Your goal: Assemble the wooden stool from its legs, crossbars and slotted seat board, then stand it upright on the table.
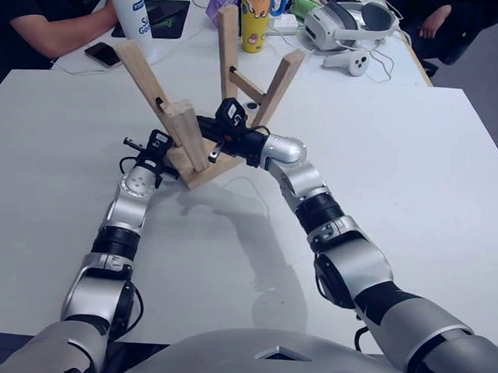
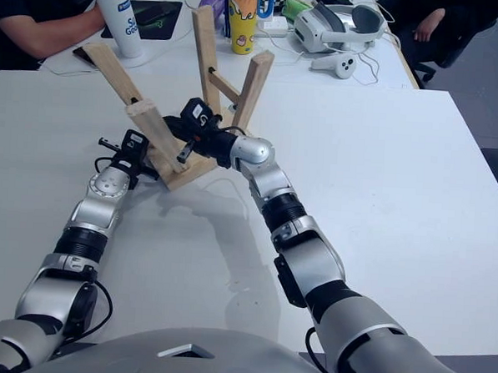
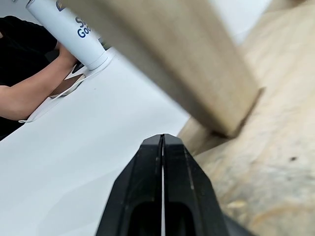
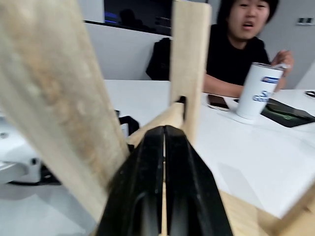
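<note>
- The wooden stool (image 1: 201,169) sits left of centre in the upper half of the frame. It is tipped over, with its seat board (image 1: 212,166) low against the white table (image 1: 401,161) and its legs (image 1: 150,77) splayed upward.
- The left gripper (image 3: 163,137) is at the seat board's lower left edge, fingers pressed together and holding nothing.
- The right gripper (image 4: 164,129) is in among the legs above the board, its fingers likewise closed.
- A white tumbler (image 1: 133,9) stands at the upper left.

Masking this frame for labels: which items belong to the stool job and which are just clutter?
Job:
stool legs, pointing up
crossbar
seat board, on the table
left gripper and right gripper, both at the stool

Clutter, far side of the table:
white tumbler
yellow cup
headset
controller
phone
</note>
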`<state>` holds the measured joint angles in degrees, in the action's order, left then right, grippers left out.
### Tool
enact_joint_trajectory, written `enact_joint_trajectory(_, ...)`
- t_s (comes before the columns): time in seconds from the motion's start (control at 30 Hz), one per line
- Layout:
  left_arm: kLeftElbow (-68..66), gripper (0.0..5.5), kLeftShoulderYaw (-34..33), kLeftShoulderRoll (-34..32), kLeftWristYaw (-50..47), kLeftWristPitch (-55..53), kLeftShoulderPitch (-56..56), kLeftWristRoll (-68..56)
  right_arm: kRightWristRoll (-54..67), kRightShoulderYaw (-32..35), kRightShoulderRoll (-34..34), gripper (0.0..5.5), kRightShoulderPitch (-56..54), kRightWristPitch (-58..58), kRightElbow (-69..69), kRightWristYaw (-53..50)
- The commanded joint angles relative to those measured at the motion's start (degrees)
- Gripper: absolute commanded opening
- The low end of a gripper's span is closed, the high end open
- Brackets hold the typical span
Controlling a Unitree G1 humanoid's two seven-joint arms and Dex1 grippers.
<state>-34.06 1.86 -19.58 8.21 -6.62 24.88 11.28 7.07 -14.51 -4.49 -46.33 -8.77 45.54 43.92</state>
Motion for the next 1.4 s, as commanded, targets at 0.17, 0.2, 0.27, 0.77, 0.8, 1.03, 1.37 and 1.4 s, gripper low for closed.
enact_joint_trajectory(0.17, -6.5, 0.03, 1.5, 3.1, 2.7, 0.8, 0.7, -1.6, -3.5, -2.1, -3.4, 0.00, 7.8, 3.3, -5.1, -5.2)
enact_joint_trajectory(0.2, -6.5, 0.03, 1.6, 3.6, 2.5, 0.9, 0.2, -1.7, -4.2, -2.4, -3.3, 0.00, 9.6, 3.6, -7.1, -7.1)
enact_joint_trajectory(0.27, -6.4, 0.03, 1.9, 4.7, 2.2, 0.9, -0.8, -1.9, -4.9, -1.5, -3.1, 0.00, 13.9, 5.0, -12.9, -11.8)
enact_joint_trajectory(0.77, 9.0, 0.03, -0.3, 5.3, -0.6, -4.7, -12.1, -3.7, 12.3, 6.9, 21.3, 0.00, 51.9, 41.6, -67.7, -7.9)
enact_joint_trajectory(0.8, 9.8, 0.03, -0.4, 5.0, -0.7, -5.0, -12.8, -3.6, 10.7, 8.8, 22.2, 0.00, 52.6, 40.4, -65.5, -9.9)
enact_joint_trajectory(1.03, 16.9, 0.03, -3.3, 1.8, -5.2, -4.9, -17.0, -2.1, 2.6, 16.5, 20.8, 0.00, 46.6, 29.6, -43.7, -23.0)
enact_joint_trajectory(1.37, 24.6, 0.03, 5.1, 3.0, 3.8, -15.5, -22.3, -2.7, -1.7, 12.2, 16.0, 0.00, 29.0, 17.4, -13.8, -22.0)
enact_joint_trajectory(1.4, 25.5, 0.03, 6.2, 3.0, 5.7, -17.1, -22.1, -3.2, -1.9, 11.6, 16.0, 0.00, 28.5, 17.1, -12.8, -20.8)
